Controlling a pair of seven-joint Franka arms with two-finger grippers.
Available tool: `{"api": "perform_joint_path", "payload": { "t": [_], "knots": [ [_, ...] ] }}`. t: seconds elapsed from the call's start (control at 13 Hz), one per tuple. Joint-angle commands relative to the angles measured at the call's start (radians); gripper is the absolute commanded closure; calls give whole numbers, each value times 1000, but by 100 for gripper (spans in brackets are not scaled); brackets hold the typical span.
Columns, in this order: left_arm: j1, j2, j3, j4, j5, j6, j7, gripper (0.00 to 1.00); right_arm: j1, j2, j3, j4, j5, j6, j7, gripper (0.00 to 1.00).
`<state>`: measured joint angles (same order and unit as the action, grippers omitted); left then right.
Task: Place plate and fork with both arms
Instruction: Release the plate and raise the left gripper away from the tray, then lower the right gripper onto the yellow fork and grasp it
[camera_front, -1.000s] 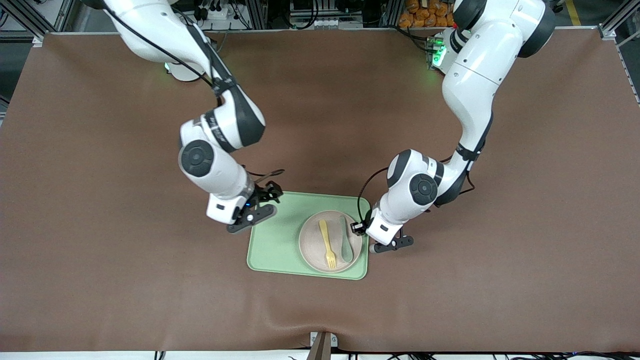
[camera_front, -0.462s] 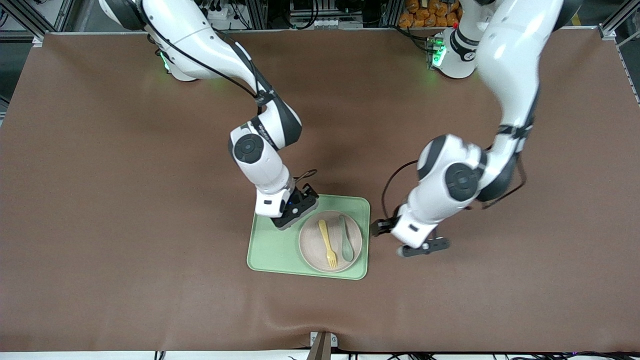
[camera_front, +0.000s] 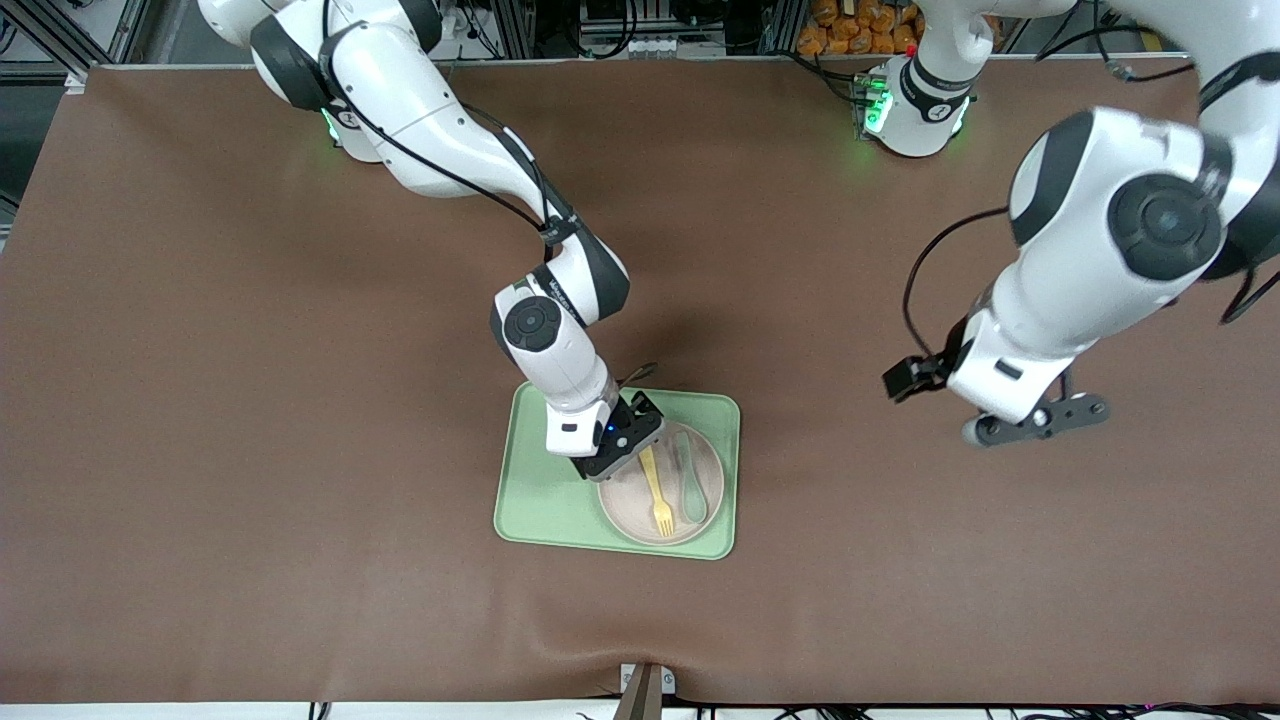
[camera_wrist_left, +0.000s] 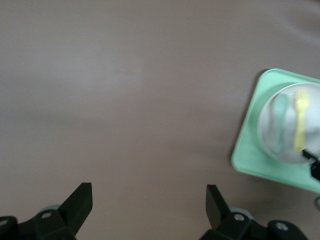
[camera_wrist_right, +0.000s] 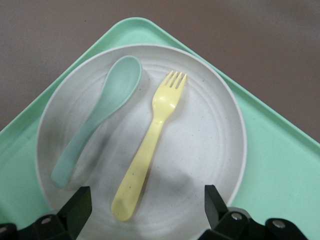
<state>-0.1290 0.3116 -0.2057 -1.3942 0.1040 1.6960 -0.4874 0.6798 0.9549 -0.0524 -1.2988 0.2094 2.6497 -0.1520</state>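
The right gripper (camera_front: 622, 450) hangs low over the plate (camera_front: 630, 495), its two black fingers (camera_wrist_right: 75, 207) spread wide with nothing between them. In the right wrist view the handle end of the fork (camera_wrist_right: 150, 145) lies in the gap between the fingertips, while the tines point away from them. The pale-yellow fork rests flat on the plate, just beside a grey-green spoon (camera_wrist_right: 97, 120) that lies roughly parallel to it and apart from it. The plate sits on a light-green tray (camera_front: 545, 500), at the tray's end toward the left arm.

The left gripper (camera_front: 1035, 420) is raised above the bare brown tabletop (camera_front: 250, 400), well apart from the tray and toward the left arm's end of the table. Its fingers (camera_wrist_left: 80, 200) also stand wide apart and hold nothing; its wrist view shows only tabletop between them, with the tray, plate and cutlery off to one side. No readable writing or label shows on the tray, plate or cutlery.
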Motion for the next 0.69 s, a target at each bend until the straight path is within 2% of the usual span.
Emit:
{"api": "perform_joint_path", "payload": {
  "t": [0.0, 0.15, 0.31, 0.62],
  "knots": [
    [64, -101, -9, -42, 34, -71, 146, 0, 14, 57, -9, 75, 1, 18, -17, 0],
    [120, -144, -14, -37, 13, -114, 257, 0, 18, 76, -11, 82, -1, 41, -18, 0],
    [141, -176, -12, -39, -3, -147, 274, 0, 21, 102, -11, 82, -1, 94, -18, 0],
    [152, -212, -9, -39, -15, -177, 274, 0, 20, 110, -9, 81, 1, 99, -17, 0]
  ]
}}
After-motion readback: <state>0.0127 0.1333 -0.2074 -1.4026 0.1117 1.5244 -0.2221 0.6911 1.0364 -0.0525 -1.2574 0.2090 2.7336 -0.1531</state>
